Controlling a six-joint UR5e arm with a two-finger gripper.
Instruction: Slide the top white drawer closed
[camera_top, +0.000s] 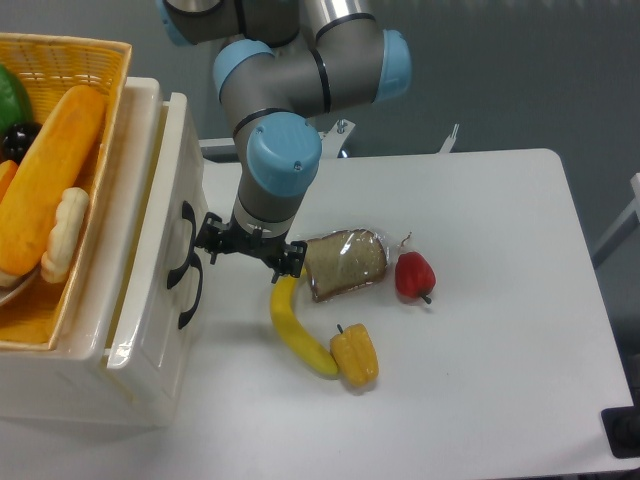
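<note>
Top drawer (165, 215): glossy cream-white plastic box, curved black handle (178, 243) on front. Only a narrow gap open, front nearly flush with cabinet. Uppermost of two, left side of table.
</note>
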